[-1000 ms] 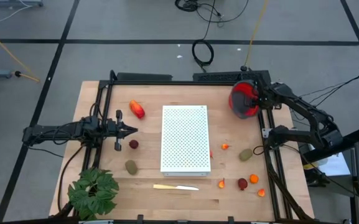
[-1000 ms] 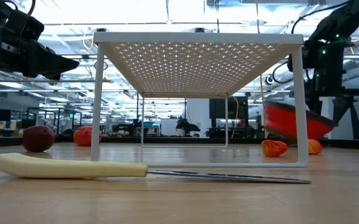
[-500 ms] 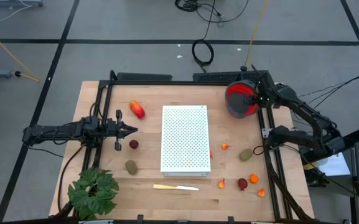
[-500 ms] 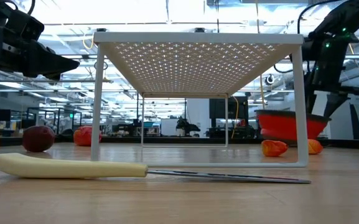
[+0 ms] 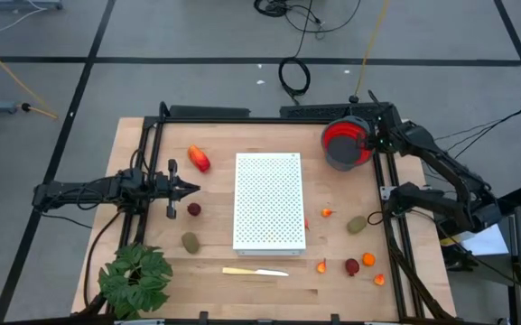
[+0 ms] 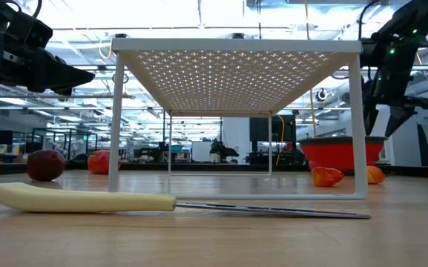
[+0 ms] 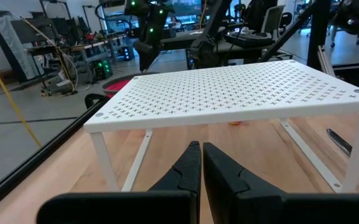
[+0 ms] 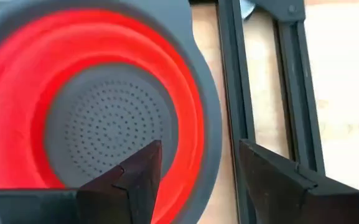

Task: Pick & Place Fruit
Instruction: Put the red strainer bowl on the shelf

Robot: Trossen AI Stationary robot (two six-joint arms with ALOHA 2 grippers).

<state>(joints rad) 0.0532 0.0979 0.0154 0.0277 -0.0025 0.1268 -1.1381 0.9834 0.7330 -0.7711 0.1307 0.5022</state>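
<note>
The right gripper (image 5: 373, 140) sits at the bench's far right corner, jaws wide astride the red strainer's (image 5: 346, 143) rim. No fruit (image 5: 198, 159) is in it yet; every piece lies scattered on the bench (image 5: 215, 140). The left gripper (image 5: 188, 190) waits near the left edge, jaws shut.

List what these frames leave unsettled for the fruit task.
- Whether the open right gripper touches the red colander with grey rim: right wrist view shows fingers straddling the rim; contact is cut off.
- Tiny orange bits: too small in the high view to tell shape.
- Dark red ball: low view cannot show its distance from the shut left gripper.
</note>
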